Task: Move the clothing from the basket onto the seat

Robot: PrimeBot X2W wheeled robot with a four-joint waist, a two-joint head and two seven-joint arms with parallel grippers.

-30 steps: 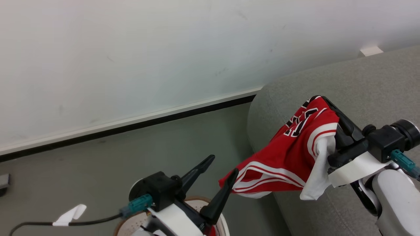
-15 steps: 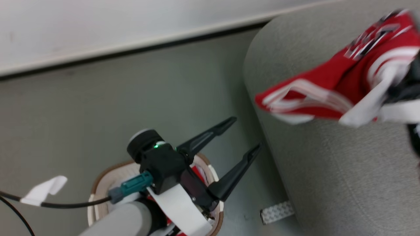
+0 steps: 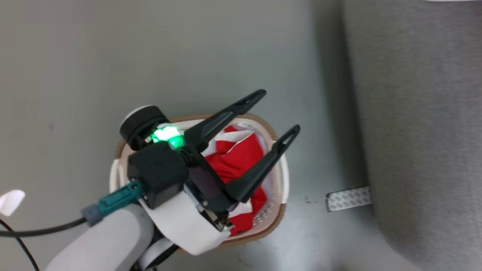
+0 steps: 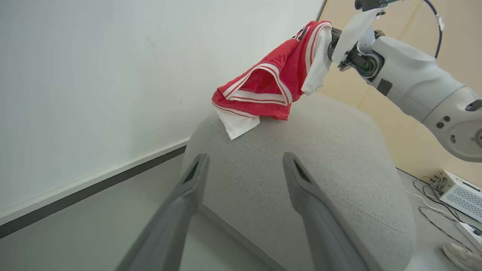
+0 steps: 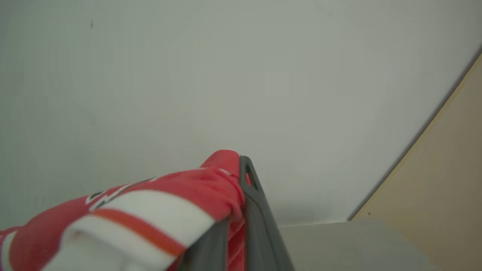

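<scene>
Beside the seat (image 3: 414, 113), head view: left claw (image 3: 278, 111) spread over the basket (image 3: 283, 177) of red clothing (image 3: 241, 158).
Wrist views: right claw (image 5: 241, 169) clamped on red garment (image 4: 271, 82) above seat.
Hidden: its other finger, behind cloth.

1 basket (image 3: 278, 220), 1 seat (image 3: 421, 113), 2 red garments (image 3: 237, 158) (image 4: 275, 75) seen, 2 tools: left tool (image 3: 280, 110), right tool (image 5: 241, 169).

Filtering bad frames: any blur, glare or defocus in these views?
Head view: seat smeared by motion, green light behind the left claw blown out. Left wrist view: sharp, wide-angle bending. Right wrist view: clothing too close, out of focus.
</scene>
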